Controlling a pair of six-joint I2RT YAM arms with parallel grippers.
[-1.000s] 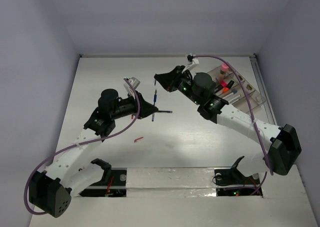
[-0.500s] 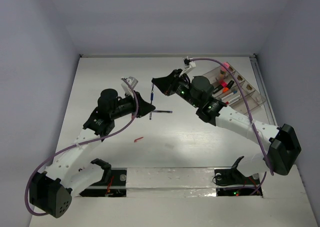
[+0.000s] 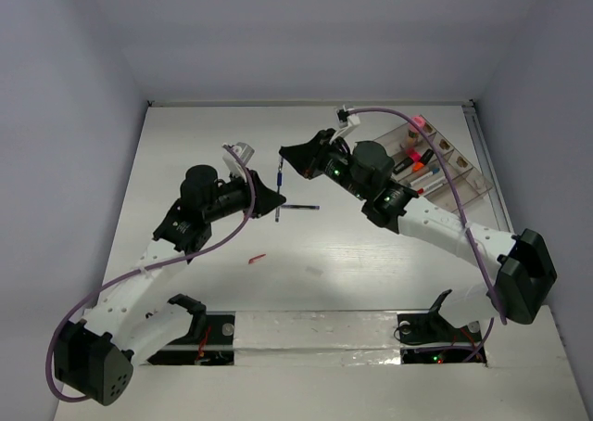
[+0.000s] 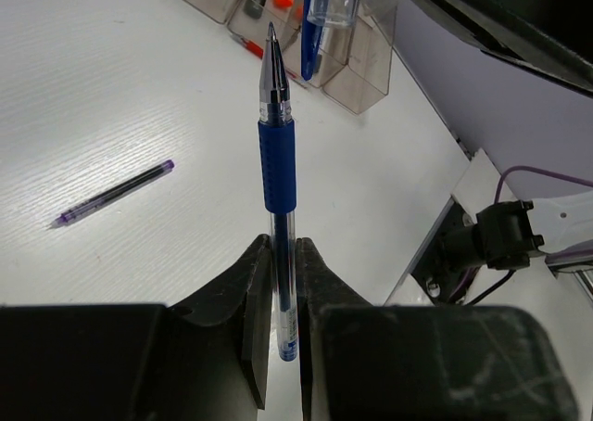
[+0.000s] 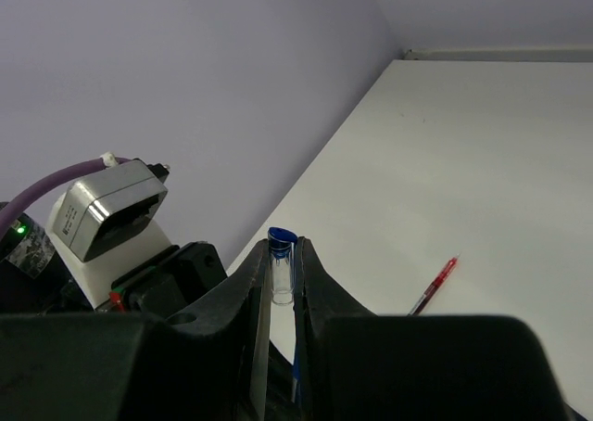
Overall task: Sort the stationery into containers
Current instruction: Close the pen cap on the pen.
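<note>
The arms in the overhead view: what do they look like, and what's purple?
The left arm and right arm have white links and bulky black joints. The left gripper and right gripper are black, tapering to two fingers. A purple cable loops along each arm.

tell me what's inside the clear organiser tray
A pink-capped bottle and an orange-red marker show in compartments of the tray. The right arm covers its left end, so anything there cannot be seen.
</note>
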